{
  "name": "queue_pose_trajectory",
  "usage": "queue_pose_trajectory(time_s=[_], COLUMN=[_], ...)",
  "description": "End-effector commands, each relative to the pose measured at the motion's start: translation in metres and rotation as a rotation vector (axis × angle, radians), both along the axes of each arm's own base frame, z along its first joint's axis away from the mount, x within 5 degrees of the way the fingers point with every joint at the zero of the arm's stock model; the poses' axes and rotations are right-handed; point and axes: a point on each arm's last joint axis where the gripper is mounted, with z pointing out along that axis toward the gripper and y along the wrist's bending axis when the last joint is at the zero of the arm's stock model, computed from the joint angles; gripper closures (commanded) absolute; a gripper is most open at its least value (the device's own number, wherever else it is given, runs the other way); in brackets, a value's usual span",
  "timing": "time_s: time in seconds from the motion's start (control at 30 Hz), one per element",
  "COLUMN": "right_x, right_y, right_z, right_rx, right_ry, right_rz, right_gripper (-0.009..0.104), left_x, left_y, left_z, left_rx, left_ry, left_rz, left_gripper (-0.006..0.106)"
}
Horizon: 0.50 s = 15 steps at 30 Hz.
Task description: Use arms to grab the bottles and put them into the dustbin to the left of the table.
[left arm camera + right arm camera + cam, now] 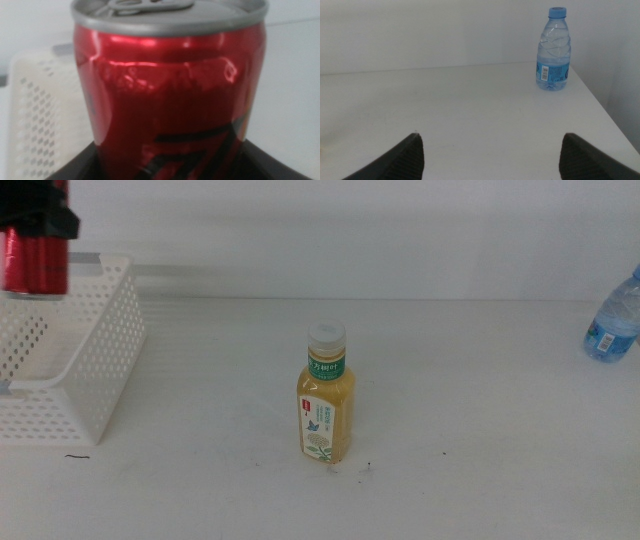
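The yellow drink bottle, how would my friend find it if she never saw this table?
Look at the white table, between the holey white basket at one end and the blue-labelled water bottle at the other. The tea bottle stands upright there alone. Only it has yellow liquid, a white cap and a green-and-white label.

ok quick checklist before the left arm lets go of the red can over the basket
1. Left gripper shut on the slim red cola can: ok.
2. Can above the white perforated plastic basket: ok, over its far part.
3. Basket inside free of clutter: cannot tell, only partly seen.
4. Yellow tea bottle with white cap upright, apart from the basket: ok.
5. Small clear water bottle with blue cap upright near the table's edge: ok.
6. Right gripper open, holding nothing: ok.
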Motion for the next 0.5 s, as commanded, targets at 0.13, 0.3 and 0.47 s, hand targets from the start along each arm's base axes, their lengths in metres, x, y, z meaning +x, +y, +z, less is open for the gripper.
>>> queue_pose_trajectory(time_s=[0.13, 0.3, 0.47], right_x=[0.0, 0.0, 0.0], right_y=[-0.001, -0.001, -0.001], right_z=[-0.001, -0.001, -0.001], right_rx=[-0.015, -0.015, -0.015], right_ry=[-0.007, -0.007, -0.007], right_rz=[-0.006, -0.006, -0.006], right_gripper=[0.002, 0.002, 0.002], left_x=[0.029, 0.056, 0.076], left_y=[0.033, 0.057, 0.074], left_z=[-0.003, -0.039, -0.083], left_rx=[0.005, 0.012, 0.045], left_ry=[0.148, 0.282, 0.38], left_rz=[0.006, 0.013, 0.04], left_gripper=[0.083, 0.083, 0.083])
